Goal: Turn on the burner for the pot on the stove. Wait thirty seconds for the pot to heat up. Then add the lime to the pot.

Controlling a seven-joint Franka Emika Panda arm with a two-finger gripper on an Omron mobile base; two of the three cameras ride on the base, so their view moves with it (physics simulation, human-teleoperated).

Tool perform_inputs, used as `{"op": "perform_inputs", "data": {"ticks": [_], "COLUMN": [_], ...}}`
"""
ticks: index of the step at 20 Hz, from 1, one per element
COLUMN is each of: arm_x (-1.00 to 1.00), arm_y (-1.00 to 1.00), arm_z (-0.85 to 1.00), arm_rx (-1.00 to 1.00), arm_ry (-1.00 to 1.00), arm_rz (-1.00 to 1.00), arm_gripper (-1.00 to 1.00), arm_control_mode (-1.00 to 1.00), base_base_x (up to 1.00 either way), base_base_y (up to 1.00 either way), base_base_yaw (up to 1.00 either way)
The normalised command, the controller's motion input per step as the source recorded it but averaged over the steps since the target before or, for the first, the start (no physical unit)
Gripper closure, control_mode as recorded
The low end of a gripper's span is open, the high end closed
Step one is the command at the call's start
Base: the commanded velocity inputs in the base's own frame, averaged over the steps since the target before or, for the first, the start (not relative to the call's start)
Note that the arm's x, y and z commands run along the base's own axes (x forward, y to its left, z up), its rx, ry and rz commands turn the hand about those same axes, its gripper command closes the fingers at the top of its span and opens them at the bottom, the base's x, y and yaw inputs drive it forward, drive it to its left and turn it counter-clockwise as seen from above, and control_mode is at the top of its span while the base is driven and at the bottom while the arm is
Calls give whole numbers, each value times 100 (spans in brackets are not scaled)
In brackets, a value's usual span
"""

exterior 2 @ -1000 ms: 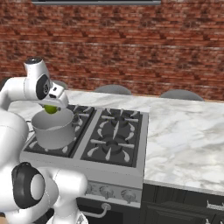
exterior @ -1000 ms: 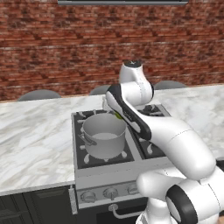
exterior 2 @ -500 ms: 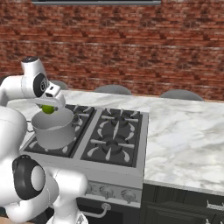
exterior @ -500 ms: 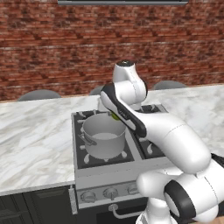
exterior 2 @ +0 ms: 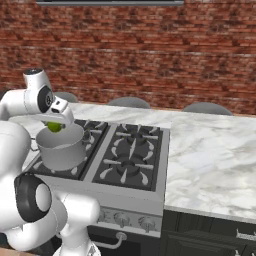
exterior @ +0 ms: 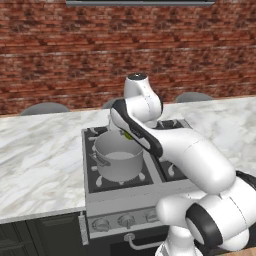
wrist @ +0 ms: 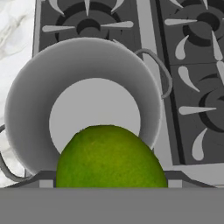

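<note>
- The claw [exterior 2: 56, 123] is hovering over the pot [exterior 2: 61, 148], gripping the lime [exterior 2: 54, 127] between widely spread fingers.
- In the hand view, the lime [wrist: 110, 158] is sitting right above the pot [wrist: 30, 105], over its open mouth.
- The pot [exterior: 119, 159] is standing on the front left burner of the stove [exterior: 172, 172], whose knobs [exterior: 126, 219] are lining the front edge.
- The stove [exterior 2: 131, 155] is sitting in a marble bench [exterior 2: 212, 155], with a brick wall [exterior 2: 150, 55] running behind.
</note>
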Motion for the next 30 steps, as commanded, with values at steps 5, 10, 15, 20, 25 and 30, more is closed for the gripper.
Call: {"op": "perform_inputs", "data": {"ticks": [5, 10, 15, 20, 25, 30], "arm_x": [18, 21, 16, 7, 5, 11], "arm_y": [1, 6, 9, 18, 11, 1], "arm_z": [-15, -19, -15, -15, -21, -22], "arm_rx": [0, 0, 0, -2, -1, 0], "arm_ry": [1, 7, 12, 7, 4, 0], "arm_rz": [0, 0, 0, 0, 0, 0], "arm_gripper": [100, 100, 100, 100, 100, 100], "arm_control_mode": [-100, -100, -100, -100, -100, -100], "base_base_x": [0, 0, 0, 0, 0, 0], "base_base_y": [0, 0, 0, 0, 0, 0], "base_base_yaw": [0, 0, 0, 0, 0, 0]}}
